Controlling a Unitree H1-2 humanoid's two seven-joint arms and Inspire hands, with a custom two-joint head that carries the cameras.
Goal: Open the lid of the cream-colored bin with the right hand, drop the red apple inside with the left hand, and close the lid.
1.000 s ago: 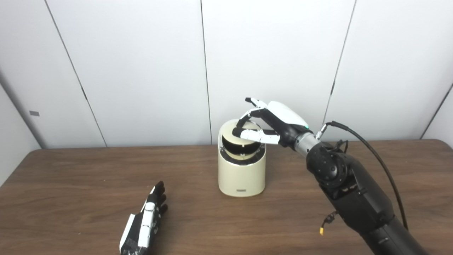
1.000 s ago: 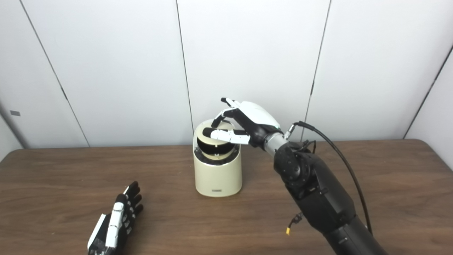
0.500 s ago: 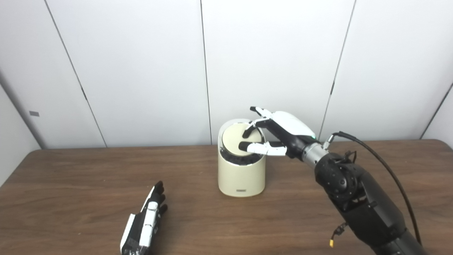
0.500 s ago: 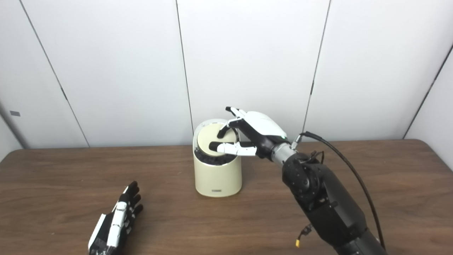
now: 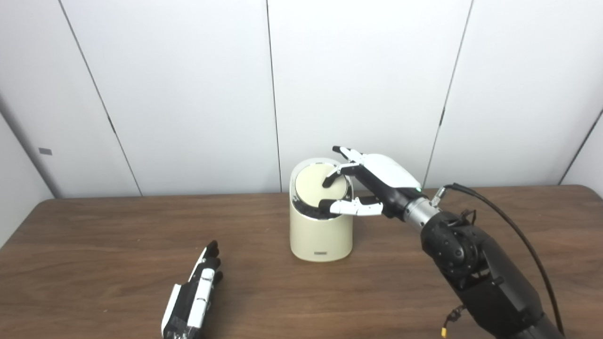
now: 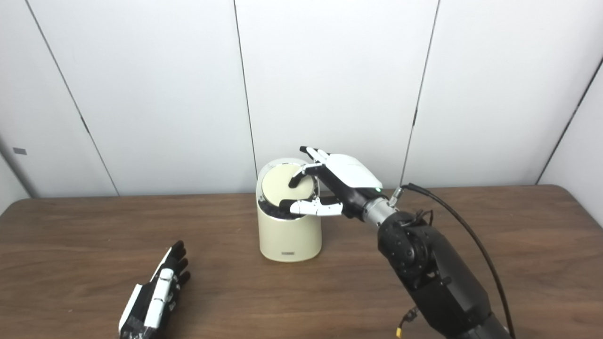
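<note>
At the left, near the front edge of the brown table [image 5: 94, 263], the left hand [image 5: 193, 299] was held above the tabletop with its fingers [image 5: 210, 256] stretched out straight and close together, pointing away from the robot and holding nothing. To its right, well apart from it and nearer the white wall panels [image 5: 188, 94], the cream-colored bin [image 5: 321, 233] stood upright on the table. Its round lid [image 5: 313, 181] sat in the slanted top opening, tilted toward the camera, with a thin dark gap showing along its lower front edge. The right hand [image 5: 377, 181] reached in from the right over the bin's top: one dark fingertip rested on the lid's surface near its right side, the thumb [image 5: 346, 207] lay across the front of the rim just below the lid, and the other fingers were spread above the back edge, so the hand was open and pressing on the lid without gripping anything. Behind it the dark right arm [image 5: 476, 263] ran down to the lower right corner, a black cable [image 5: 518, 235] looping alongside it. The red apple could not be seen in either view.
</note>
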